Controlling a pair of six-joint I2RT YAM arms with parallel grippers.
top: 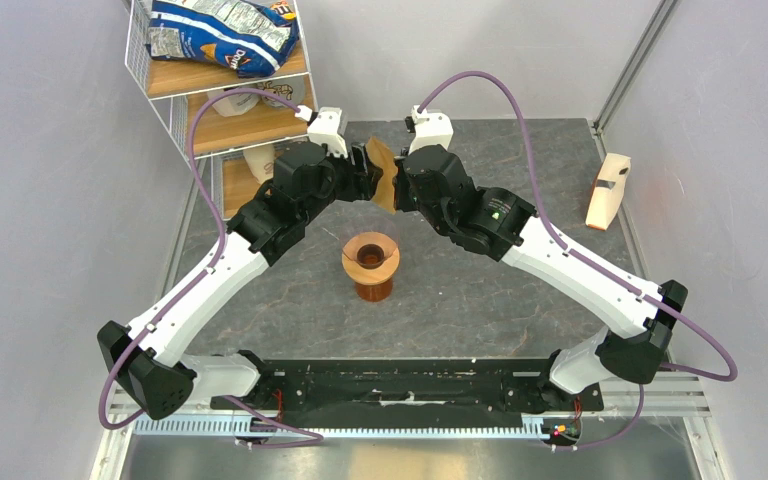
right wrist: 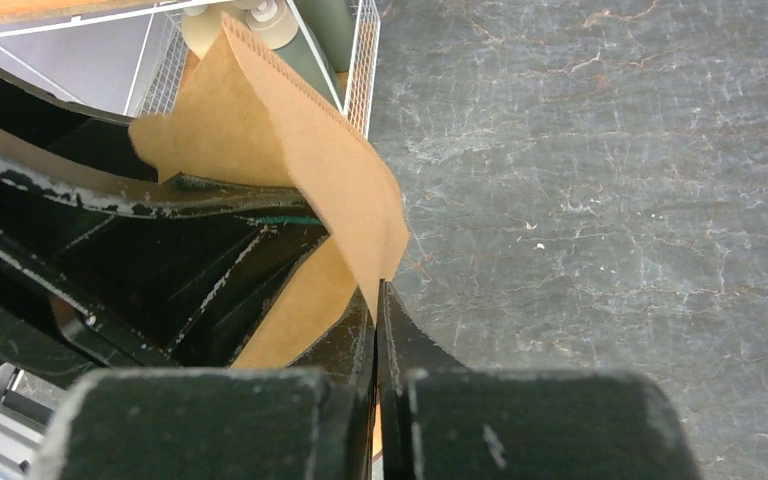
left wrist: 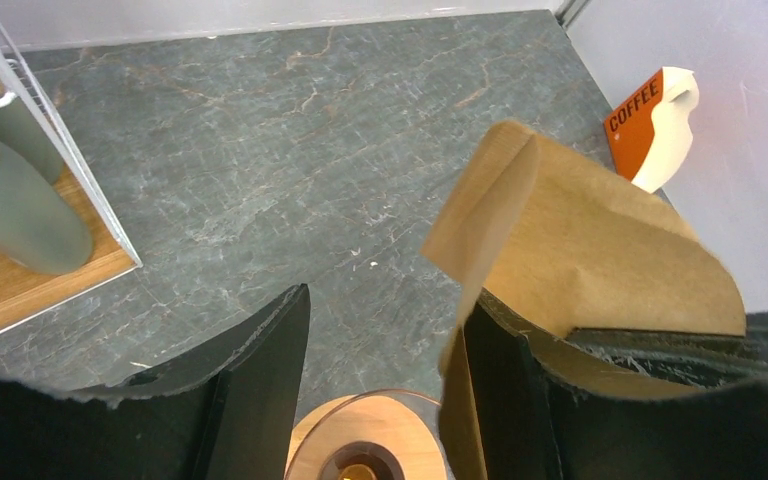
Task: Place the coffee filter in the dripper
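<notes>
The tan paper coffee filter point(top: 382, 168) hangs in the air between both grippers, behind the dripper. My right gripper point(right wrist: 380, 292) is shut on one edge of the filter point(right wrist: 290, 170). My left gripper point(left wrist: 385, 300) is open. Its right finger point(left wrist: 500, 390) sits inside a fold of the filter point(left wrist: 590, 240), with paper on both sides of it. Its left finger point(left wrist: 260, 370) is free. The dripper point(top: 370, 253), a light-wood ring with a dark hole, rests on an amber glass vessel at mid-table. It shows below the left jaws point(left wrist: 390, 440).
A wire shelf point(top: 160, 90) stands at the back left with a chip bag point(top: 225, 35) and bottles; a green bottle point(left wrist: 15, 210) is near the left gripper. A pale stand with an orange COFFEE label point(left wrist: 650, 115) leans at the right wall point(top: 608, 190).
</notes>
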